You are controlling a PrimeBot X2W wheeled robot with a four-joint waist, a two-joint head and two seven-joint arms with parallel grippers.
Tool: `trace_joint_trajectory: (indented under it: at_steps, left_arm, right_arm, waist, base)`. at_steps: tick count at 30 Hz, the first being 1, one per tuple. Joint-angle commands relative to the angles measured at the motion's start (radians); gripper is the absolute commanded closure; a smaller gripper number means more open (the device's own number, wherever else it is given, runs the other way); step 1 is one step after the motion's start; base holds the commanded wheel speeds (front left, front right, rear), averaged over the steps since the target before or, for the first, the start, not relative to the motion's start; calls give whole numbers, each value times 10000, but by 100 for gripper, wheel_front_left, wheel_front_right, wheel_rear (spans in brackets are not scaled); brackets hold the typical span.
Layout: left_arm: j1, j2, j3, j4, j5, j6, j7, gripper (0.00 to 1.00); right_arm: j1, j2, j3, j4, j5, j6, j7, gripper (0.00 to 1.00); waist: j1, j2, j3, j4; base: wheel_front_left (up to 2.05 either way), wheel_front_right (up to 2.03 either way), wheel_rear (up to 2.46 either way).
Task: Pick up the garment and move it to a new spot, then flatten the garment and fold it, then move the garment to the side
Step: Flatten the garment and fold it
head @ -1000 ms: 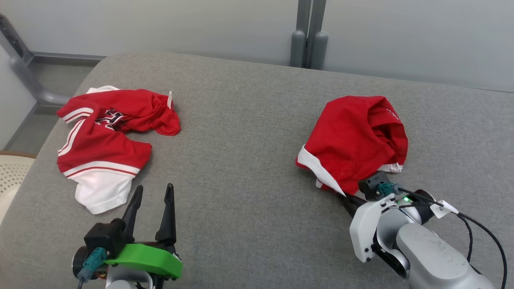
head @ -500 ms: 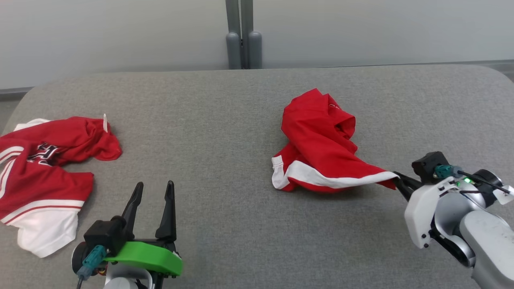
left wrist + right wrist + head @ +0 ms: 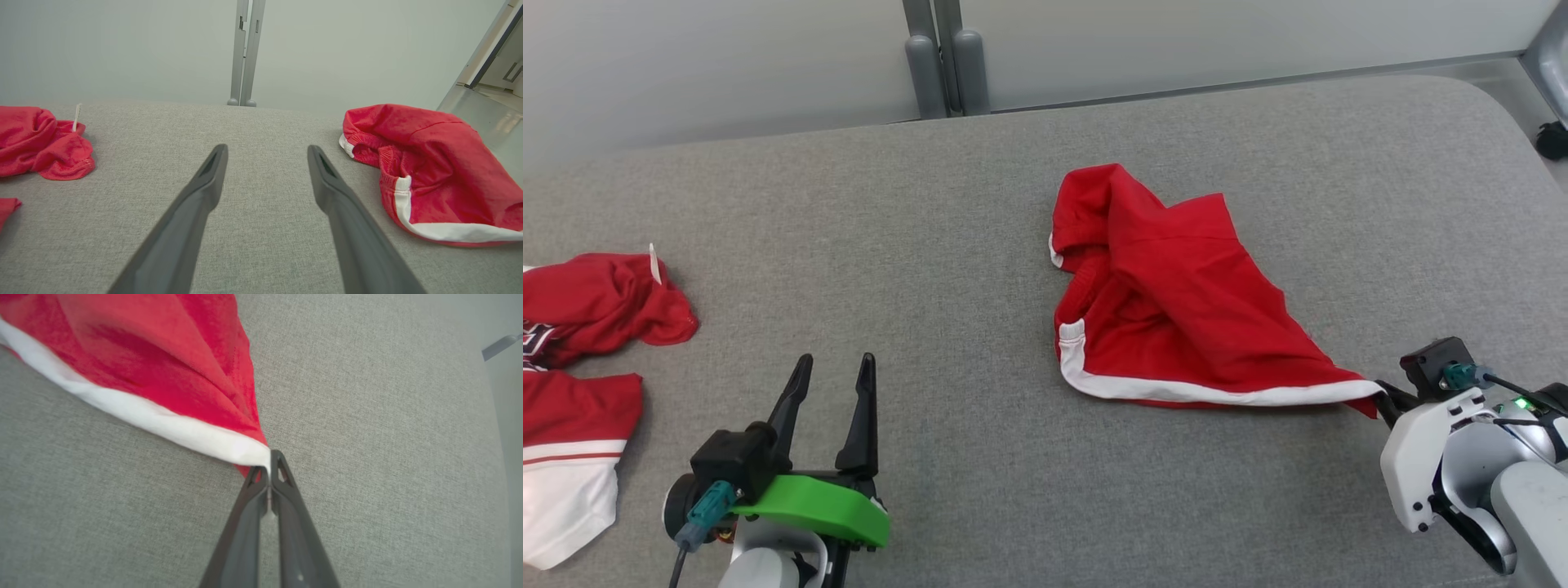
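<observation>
1. Broadly, we see a grey cloth-covered table point(image 3: 980, 204) spanning the head view.
2. We find the garment point(image 3: 1176, 302), red with white trim, crumpled on the table's right half, with one corner drawn out to a point toward our right.
3. We see a red-and-white jersey point(image 3: 580, 310) lying at the far left, well apart from it.
4. Our right gripper point(image 3: 269, 459) is clenched on that trimmed corner, low over the table.
5. Our left gripper point(image 3: 836, 359) hangs empty, jaws spread, between the two cloths.
</observation>
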Motion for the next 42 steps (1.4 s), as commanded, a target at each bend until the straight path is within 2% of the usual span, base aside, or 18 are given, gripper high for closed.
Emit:
trace_joint_trajectory:
  at_steps: [1, 6, 12, 16, 21, 23, 27, 32, 38, 42]
  left_arm:
    - [-90, 91, 8, 13, -18, 14, 25, 0]
    - [70, 237, 144, -150, -103, 132, 75, 0]
    - [256, 409, 13, -538, -167, 145, 602, 0]
    - [48, 570, -527, -798, -249, -25, 1768, 0]
    - [-492, 738, -1498, -963, -634, -235, 3365, 0]
    - [-843, 846, -1960, -912, -742, -282, 3989, 0]
    - [-1592, 646, -2525, -744, -1641, -311, 5188, 0]
    - [-2601, 699, -2955, -238, -2317, -311, 6476, 0]
    - [-3466, 640, -3183, 738, -2384, -314, 6807, 0]
    - [-3874, 585, -3177, 1501, -2405, -315, 6450, 0]
  right_arm:
    - [181, 129, -121, 11, -132, -10, -19, 0]
    - [469, 419, -773, -405, -365, -10, -117, 0]
    - [1114, 758, -1813, -1594, -600, -8, 9, 0]
    - [1518, 1089, -2582, -2540, -778, -8, -43, 0]
    - [1774, 1841, -3236, -3347, -1047, -10, -660, 0]
    - [1767, 2201, -3302, -3368, -1066, -10, -1002, 0]
    - [1535, 2827, -3410, -3064, -1201, -10, -1661, 0]
    - [1174, 3179, -3153, -2480, -1324, -10, -2281, 0]
    - [879, 3300, -2942, -1922, -1305, -10, -2591, 0]
    - [752, 3321, -2910, -1687, -1350, -10, -2651, 0]
  waist:
    - [0, -1, -58, -79]
    - [0, -1, -239, -186]
    - [0, -1, -398, -350]
    - [0, -1, -294, -539]
    - [0, -1, -38, -904]
    - [0, -1, 94, -1051]
    - [0, -1, 392, -1323]
    - [0, -1, 704, -1670]
    - [0, -1, 917, -2044]
    - [0, -1, 943, -2126]
  base:
    - [0, 0, 0]
    - [0, 0, 0]
    - [0, 0, 0]
    - [0, 0, 0]
    - [0, 0, 0]
    - [0, 0, 0]
    - [0, 0, 0]
    - [0, 0, 0]
    - [0, 0, 0]
    - [0, 0, 0]
